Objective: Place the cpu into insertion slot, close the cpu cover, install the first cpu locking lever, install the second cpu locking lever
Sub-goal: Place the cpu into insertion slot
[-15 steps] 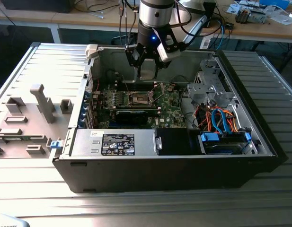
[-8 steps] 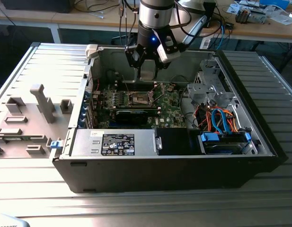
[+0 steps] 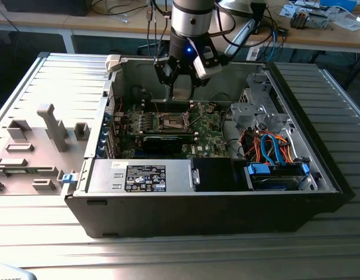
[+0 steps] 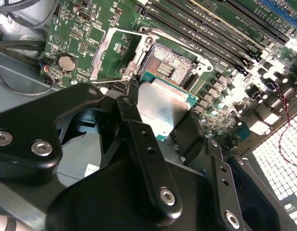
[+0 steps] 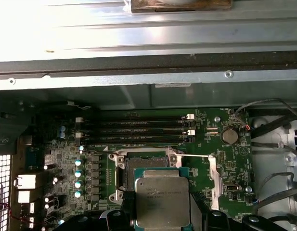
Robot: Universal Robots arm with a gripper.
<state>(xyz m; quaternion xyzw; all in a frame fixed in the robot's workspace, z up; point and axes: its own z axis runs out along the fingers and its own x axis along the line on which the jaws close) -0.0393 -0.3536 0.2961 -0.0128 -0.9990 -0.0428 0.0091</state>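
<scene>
Pincer (image 4: 161,113) clamped on cpu (image 5: 162,202) near insertion slot (image 4: 170,62), cpu cover (image 4: 104,53) open, memory slots (image 5: 138,127) alongside

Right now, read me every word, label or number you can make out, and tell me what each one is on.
Nothing reads clearly enough to quote.
The black label on the silver box: white print, too small.
The white sticker beside it: too small.
The chip in the gripper: faint print on its top, blurred.
The green board: white markings, too small.

Silver box's label (image 3: 145,177) bears print — illegible; nothing else readable.
</scene>
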